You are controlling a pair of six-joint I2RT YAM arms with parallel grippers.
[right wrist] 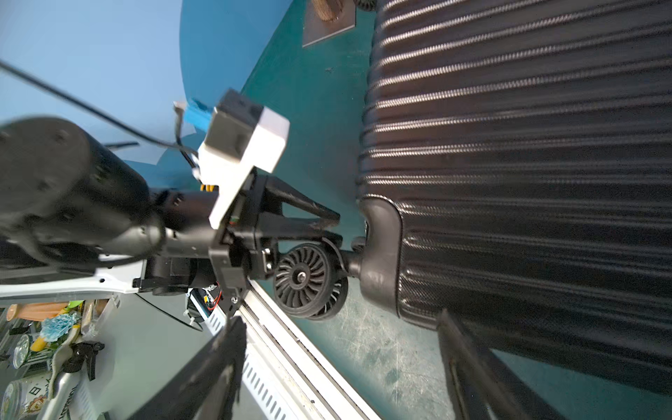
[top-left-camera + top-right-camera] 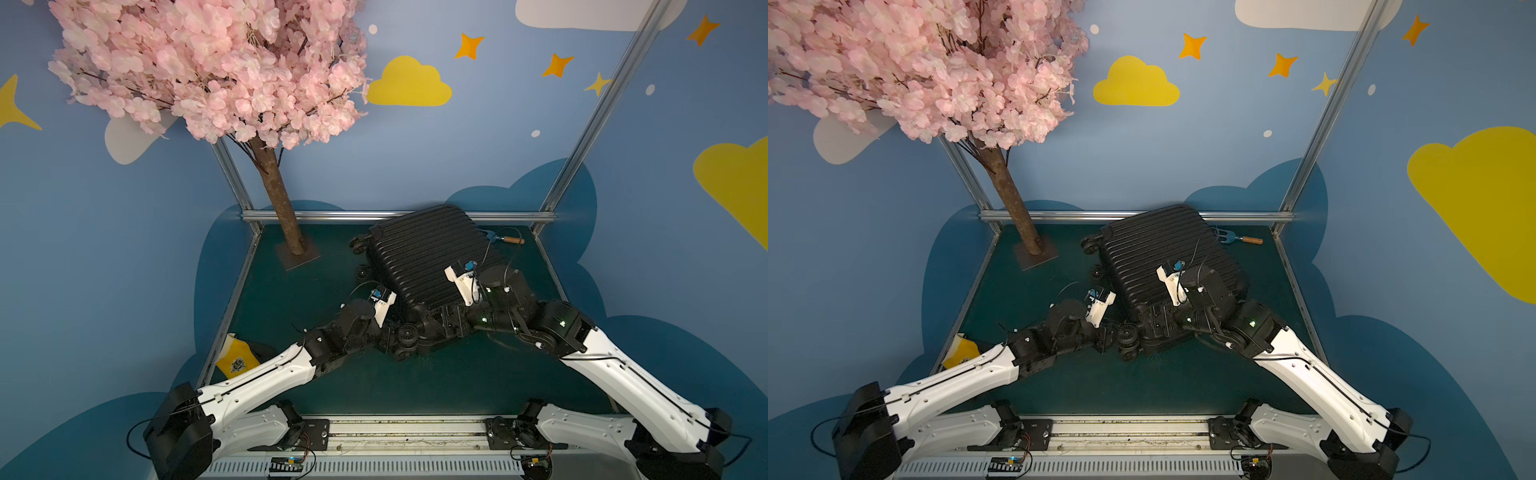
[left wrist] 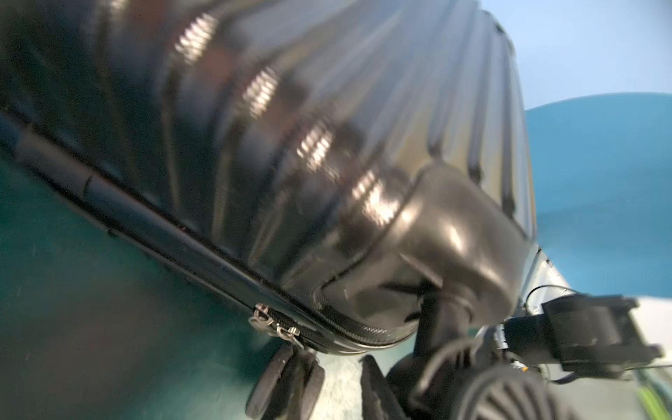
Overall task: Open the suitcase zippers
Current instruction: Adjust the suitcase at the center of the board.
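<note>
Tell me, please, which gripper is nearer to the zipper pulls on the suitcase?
Left. The left gripper sits just short of the zipper pulls, fingertips beside them, not on them. The right gripper is open beyond the corner wheel, beside the suitcase.

Robot lab set — cloud mural (image 2: 409, 83), blossom tree (image 2: 216, 62)

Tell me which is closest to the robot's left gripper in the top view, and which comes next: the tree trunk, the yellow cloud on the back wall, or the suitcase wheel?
Starting from the left gripper:
1. suitcase wheel, right beside it, at the case's near corner.
2. tree trunk, farther back, off to the left.
3. yellow cloud, farthest, up on the back wall.
</note>
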